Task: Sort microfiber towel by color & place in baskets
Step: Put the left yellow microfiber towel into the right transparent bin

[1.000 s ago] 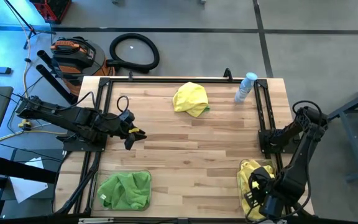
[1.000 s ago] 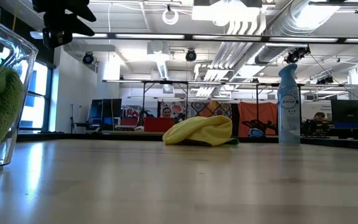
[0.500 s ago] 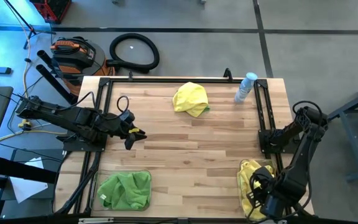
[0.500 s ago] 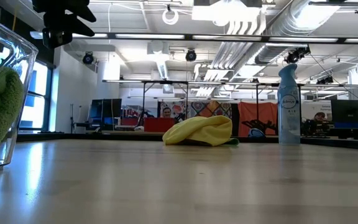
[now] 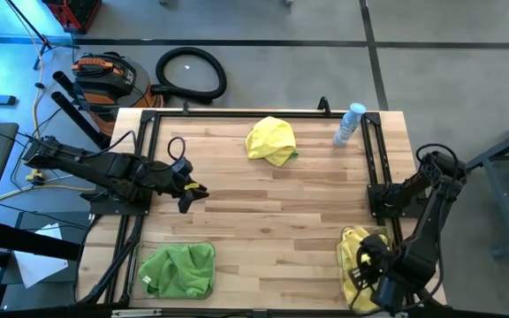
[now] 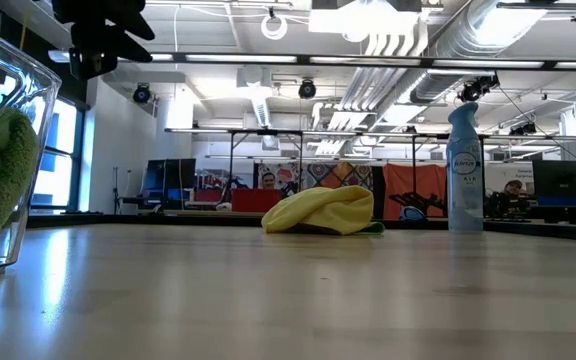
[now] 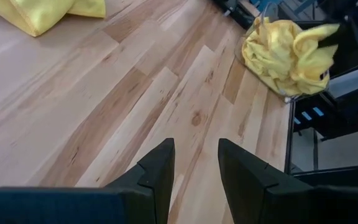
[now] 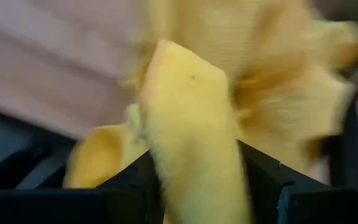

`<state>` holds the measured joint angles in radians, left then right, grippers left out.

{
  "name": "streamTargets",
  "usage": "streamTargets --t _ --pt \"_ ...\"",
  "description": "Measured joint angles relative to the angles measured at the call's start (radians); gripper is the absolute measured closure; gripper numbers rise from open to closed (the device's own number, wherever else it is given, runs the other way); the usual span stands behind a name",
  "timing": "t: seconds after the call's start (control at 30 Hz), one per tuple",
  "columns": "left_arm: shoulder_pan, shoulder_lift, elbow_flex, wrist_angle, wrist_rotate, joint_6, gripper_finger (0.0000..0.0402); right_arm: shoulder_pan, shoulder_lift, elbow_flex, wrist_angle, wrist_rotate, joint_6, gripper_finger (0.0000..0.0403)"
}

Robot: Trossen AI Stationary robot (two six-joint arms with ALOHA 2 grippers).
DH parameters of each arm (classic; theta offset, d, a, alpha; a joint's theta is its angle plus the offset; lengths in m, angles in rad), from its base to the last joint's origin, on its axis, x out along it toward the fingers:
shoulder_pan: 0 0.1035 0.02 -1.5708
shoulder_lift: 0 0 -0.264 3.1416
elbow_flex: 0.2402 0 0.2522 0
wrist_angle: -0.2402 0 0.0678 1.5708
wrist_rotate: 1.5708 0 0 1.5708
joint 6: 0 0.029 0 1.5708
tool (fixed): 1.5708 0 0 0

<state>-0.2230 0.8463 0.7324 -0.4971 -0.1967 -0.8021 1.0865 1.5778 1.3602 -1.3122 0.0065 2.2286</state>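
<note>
Right end effector was at the lower right of the high view, down in the right basket, jaws clamped on a yellow towel. In the right wrist view that cloth filled the gap between both fingers and bulged above them. The rest of the yellow pile sat in the same basket; the left wrist view showed it at upper right.

Left end effector hung over the left-centre of the surface, jaws parted with nothing between them. Left wrist view: two dark fingers apart over bare wood planks.

Left basket sat at the lower left of the high view, holding a green towel. In the low view its clear wall stood at the left edge with green cloth behind it.

One loose yellow towel lay bunched at the top centre of the surface, well apart from both baskets. A sliver of green showed at its lower right edge. Low view had it mid-frame.

Clear spray bottle with a blue cap stood near the upper right corner, right of that loose towel.
</note>
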Motion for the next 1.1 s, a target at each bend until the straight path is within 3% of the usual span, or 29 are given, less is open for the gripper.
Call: streamTargets --t 0.07,0.17,0.33,0.67,0.83,1.1 --pt "0.000 0.000 0.000 0.003 0.000 -0.004 0.0289 0.001 0.000 0.000 0.000 0.003 0.019 0.0249" --pt "0.000 0.009 0.000 0.000 0.000 -0.005 0.0289 0.001 0.000 0.000 0.054 0.095 -0.050 0.0249" --pt "0.000 0.025 0.000 0.002 0.000 -0.005 0.0289 0.002 0.000 0.000 0.028 0.038 -0.048 0.0249" --pt "0.000 0.044 0.000 0.002 0.003 -0.006 0.0289 0.001 0.000 0.000 0.090 0.143 -0.118 0.0249" --pt "0.000 0.042 0.000 0.002 0.003 -0.006 0.0289 0.000 0.000 0.000 0.094 0.141 -0.141 0.0249" --pt "0.000 0.042 0.000 0.002 0.003 -0.007 0.0289 0.001 0.000 0.000 0.053 0.036 -0.144 0.0246"
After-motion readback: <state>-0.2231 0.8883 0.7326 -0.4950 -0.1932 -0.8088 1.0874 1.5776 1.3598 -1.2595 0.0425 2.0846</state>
